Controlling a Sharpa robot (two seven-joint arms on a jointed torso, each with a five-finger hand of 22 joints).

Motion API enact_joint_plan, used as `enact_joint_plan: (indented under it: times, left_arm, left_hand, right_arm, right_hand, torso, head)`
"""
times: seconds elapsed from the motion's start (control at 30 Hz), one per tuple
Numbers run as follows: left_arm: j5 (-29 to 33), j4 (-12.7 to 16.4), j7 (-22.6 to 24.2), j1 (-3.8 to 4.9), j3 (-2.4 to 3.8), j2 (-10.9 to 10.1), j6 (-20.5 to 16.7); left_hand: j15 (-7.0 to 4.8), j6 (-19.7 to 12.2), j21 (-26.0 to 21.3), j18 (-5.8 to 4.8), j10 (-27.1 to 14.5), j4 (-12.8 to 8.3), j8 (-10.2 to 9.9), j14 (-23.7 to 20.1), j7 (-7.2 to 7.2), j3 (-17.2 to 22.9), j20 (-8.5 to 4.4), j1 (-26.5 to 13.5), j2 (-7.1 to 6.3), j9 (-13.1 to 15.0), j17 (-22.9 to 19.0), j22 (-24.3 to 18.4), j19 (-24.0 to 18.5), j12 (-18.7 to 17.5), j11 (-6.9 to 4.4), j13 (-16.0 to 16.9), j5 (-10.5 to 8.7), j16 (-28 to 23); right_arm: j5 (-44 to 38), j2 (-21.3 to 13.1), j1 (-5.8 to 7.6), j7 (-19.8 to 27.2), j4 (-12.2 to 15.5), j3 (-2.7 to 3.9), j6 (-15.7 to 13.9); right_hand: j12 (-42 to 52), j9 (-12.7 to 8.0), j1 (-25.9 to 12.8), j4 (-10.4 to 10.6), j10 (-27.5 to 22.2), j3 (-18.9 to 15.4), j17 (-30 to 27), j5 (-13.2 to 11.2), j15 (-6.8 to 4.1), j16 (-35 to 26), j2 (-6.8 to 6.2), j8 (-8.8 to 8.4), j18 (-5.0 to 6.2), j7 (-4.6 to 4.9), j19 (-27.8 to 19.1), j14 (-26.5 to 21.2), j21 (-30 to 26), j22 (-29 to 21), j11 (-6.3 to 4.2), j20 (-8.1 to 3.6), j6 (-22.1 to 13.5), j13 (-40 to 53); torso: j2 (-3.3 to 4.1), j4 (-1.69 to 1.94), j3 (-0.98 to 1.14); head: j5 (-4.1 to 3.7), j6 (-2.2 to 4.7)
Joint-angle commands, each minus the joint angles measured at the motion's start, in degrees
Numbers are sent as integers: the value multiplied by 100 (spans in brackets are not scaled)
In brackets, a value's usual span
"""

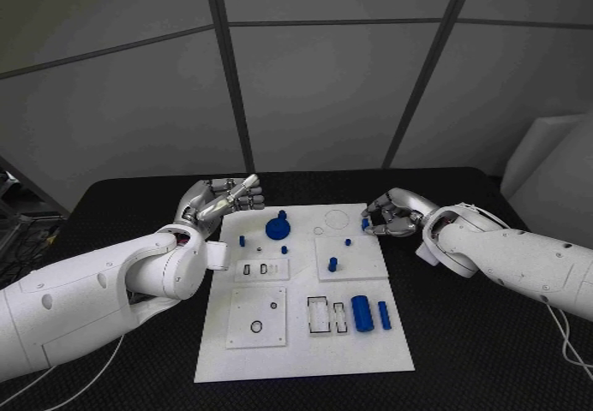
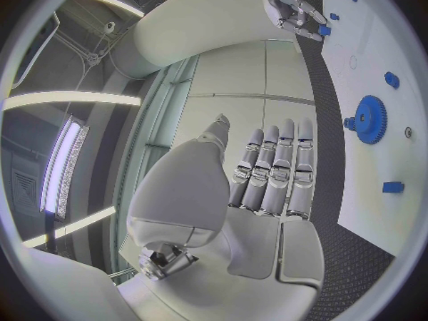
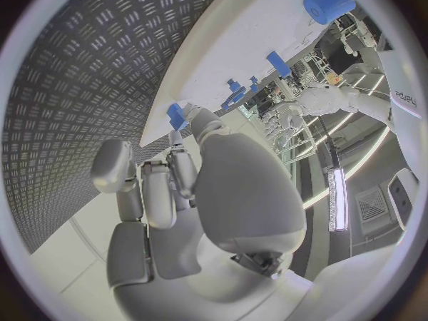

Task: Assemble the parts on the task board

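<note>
Nearest you on the task board (image 1: 302, 360) there is bare white plate, and just beyond it a row across the board: a white square block with a small black ring (image 1: 256, 326) on its face, then a dark-outlined slotted frame (image 1: 319, 313), then a fat blue cylinder (image 1: 361, 312) lying flat with a thinner blue rod (image 1: 385, 314) beside it toward the right arm.

Further up you have a second row: a small plate with two slots (image 1: 260, 270) on the left arm's side and a white square block with a short blue peg (image 1: 333, 264) standing in it.

Beyond that, near the far edge, the blue gear (image 1: 279, 227) sits on the board, with small blue pegs just in front of it.

Your left hand (image 1: 223, 202) is off the board's far left corner, above the black table (image 1: 470, 342). Its fingers lie straight and side by side with the thumb apart, and it carries nothing; the left wrist view shows the same flat, empty palm with the gear off to one side.

Your right hand (image 1: 393, 214) is at the board's far right edge, fingers curled in. A small blue part (image 3: 175, 113) sits right at its fingertips, at the edge of the board; it looks pinched there, though you cannot see the contact fully.
</note>
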Motion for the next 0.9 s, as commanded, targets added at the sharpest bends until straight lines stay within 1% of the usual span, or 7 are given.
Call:
enact_joint_plan:
  times: [0.03,0.1,0.17,0.3,0.47,0.6,0.9]
  left_arm:
    - [-34,2,21,7,5,6,67]
    - [-34,3,20,7,5,6,65]
    - [-34,2,20,7,5,6,63]
    - [-34,-1,19,7,5,7,61]
    - [-34,-6,16,8,5,9,63]
    - [-34,-6,5,8,5,7,60]
    - [-34,-14,-14,8,5,7,58]
  left_hand:
    - [-5,-16,24,-39,-28,-41,-34,-38,27,-6,-5,11,50,-6,9,7,-32,-25,4,-9,-19,-33]
    - [-5,-16,24,-39,-28,-41,-34,-38,27,-6,-5,11,50,-6,9,7,-32,-25,4,-9,-19,-33]
    - [-5,-16,27,-38,-31,-46,-35,-39,26,-1,-3,15,61,-5,13,8,-39,-22,4,-8,-20,-41]
    - [-5,-16,28,-38,-32,-48,-35,-39,26,3,-3,16,67,-5,14,9,-41,-22,3,-8,-19,-43]
    - [-5,-16,28,-38,-32,-48,-35,-39,26,3,-3,16,67,-5,14,9,-41,-22,3,-8,-19,-43]
    - [-5,-16,29,-37,-34,-49,-36,-39,26,5,-2,17,73,-4,16,10,-43,-21,4,-8,-19,-46]
    - [-5,-16,29,-37,-34,-49,-36,-39,26,5,-2,17,73,-4,16,10,-43,-21,4,-8,-19,-46]
  right_arm:
    - [-36,28,4,-40,-30,2,41]
    - [-29,50,1,-49,-48,2,8]
    - [-25,67,-1,-63,-62,2,-18]
    - [-19,102,-3,-100,-95,3,-13]
    - [-59,124,-5,-135,-111,3,25]
    - [-80,127,-6,-156,-122,3,41]
    - [-91,132,-6,-185,-131,3,60]
  right_hand:
    - [33,8,-2,-23,38,11,424,-32,-3,37,94,27,9,-13,47,380,33,23,-10,-1,70,24]
    - [43,5,-26,-8,46,28,439,-39,-7,43,143,32,7,-17,55,384,39,33,-14,-5,99,34]
    - [60,1,-30,-7,58,49,466,-62,-10,55,180,33,3,-20,69,390,50,52,-17,-8,117,53]
    - [86,-2,-31,-14,75,67,503,-97,-13,71,204,36,-4,-25,94,398,70,89,-21,-11,141,80]
    - [100,-3,-31,-21,85,75,515,-113,-15,76,210,40,-6,-29,100,401,76,99,-24,-13,158,95]
    - [111,-4,-32,-28,91,81,524,-131,-17,81,212,44,-8,-32,107,403,81,109,-27,-15,175,105]
    - [110,-4,-38,-29,91,82,524,-142,-18,81,214,46,-8,-33,108,403,83,111,-28,-16,184,105]
  torso:
    - [-2,0,4]
    - [-3,2,2]
    - [-6,-1,4]
    - [-5,1,4]
    - [-5,1,12]
    - [-2,-6,8]
    - [-4,-2,13]
  head:
    - [14,-9]
    - [40,-8]
    - [57,-14]
    - [44,-25]
    - [48,-34]
    - [47,-43]
    - [32,-50]
